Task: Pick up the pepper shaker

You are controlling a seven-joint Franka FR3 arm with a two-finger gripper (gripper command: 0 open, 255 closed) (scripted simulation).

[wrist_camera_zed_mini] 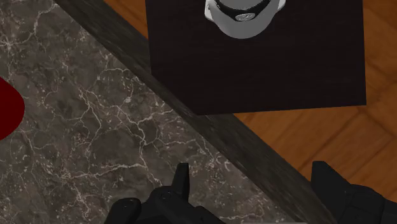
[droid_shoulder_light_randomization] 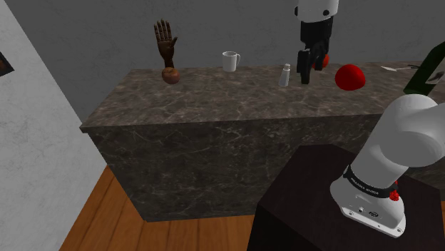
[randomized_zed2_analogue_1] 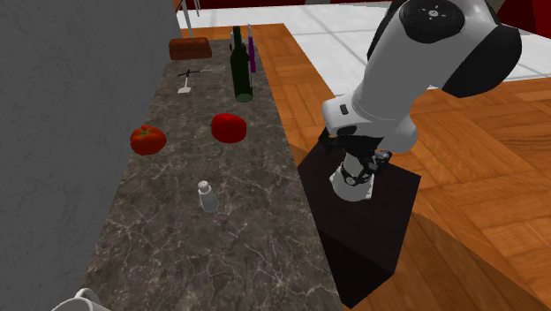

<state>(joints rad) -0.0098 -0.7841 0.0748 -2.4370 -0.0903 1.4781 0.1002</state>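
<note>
The pepper shaker [droid_shoulder_light_randomization: 284, 75] — small, pale, with a grey cap — stands upright on the dark marbled counter [droid_shoulder_light_randomization: 214, 107], between a white mug [droid_shoulder_light_randomization: 230, 61] and a red dome [droid_shoulder_light_randomization: 350, 77], with a tomato [randomized_zed2_analogue_1: 147, 139] further back by the wall. The black gripper [droid_shoulder_light_randomization: 307, 75] hangs just to the shoulder view's right of the shaker, a gap showing between them. In the wrist view its 2 fingers [wrist_camera_zed_mini: 181, 186] stand wide apart — nothing is clasped, and below lie the counter's edge and the dark stand [wrist_camera_zed_mini: 254, 57].
</note>
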